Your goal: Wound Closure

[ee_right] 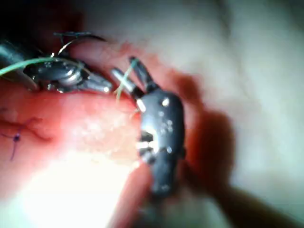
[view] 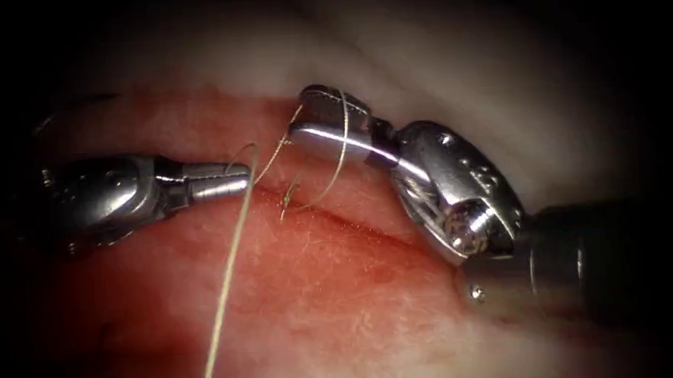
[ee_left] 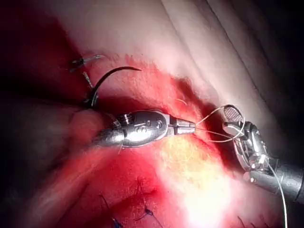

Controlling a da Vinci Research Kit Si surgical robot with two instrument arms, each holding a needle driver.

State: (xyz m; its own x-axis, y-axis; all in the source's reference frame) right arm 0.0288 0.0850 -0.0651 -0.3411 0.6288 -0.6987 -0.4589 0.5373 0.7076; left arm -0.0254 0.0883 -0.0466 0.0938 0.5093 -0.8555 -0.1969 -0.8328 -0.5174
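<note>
We see left tool (view: 234, 182) closed on thread (view: 231, 284); right tool (view: 314, 118) open, thread looped around it. Needle (ee_left: 107, 78) rests free on tissue (view: 341, 302), far left. Cut (view: 353, 222) still unclosed here; knot unfinished, we judge.

The left claw (view: 234, 180) lies left of the cut (view: 353, 222), closed on the thread (view: 230, 277), which trails toward the near edge. The right claw (view: 311, 118) sits on the far right side, open, with thread looped around it. The needle (ee_left: 107, 80) lies on the tissue (view: 342, 310), behind the left claw.
</note>
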